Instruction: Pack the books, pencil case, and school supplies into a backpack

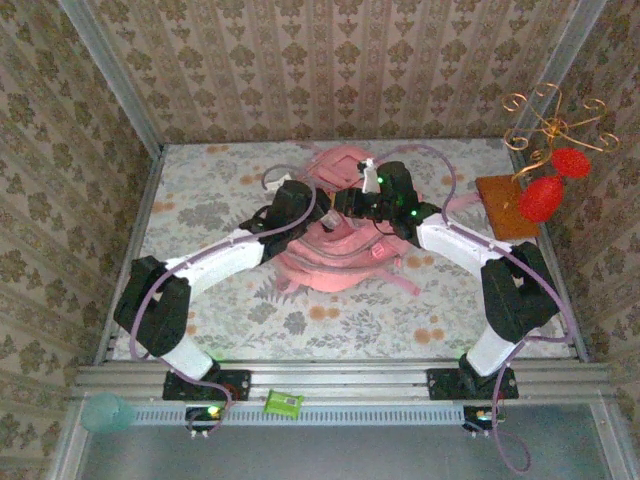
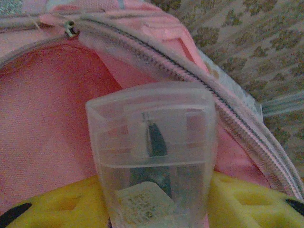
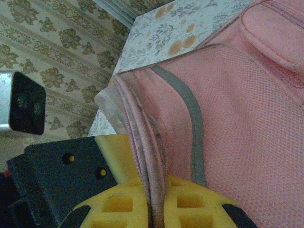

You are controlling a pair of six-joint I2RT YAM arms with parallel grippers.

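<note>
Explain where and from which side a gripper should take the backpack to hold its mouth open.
Pinch the rim of the backpack, coming edge-on from outside. That rim is a thin fabric fold that fits between flat pads, as the right gripper shows, leaving the mouth free for the case.

**One high view, two close ones**

The overhead camera looks down from behind the 6 o'clock edge and takes in the whole desk (image 1: 300,320). Both wrist cameras sit tight against the backpack (image 1: 335,268), which all three views share.
</note>
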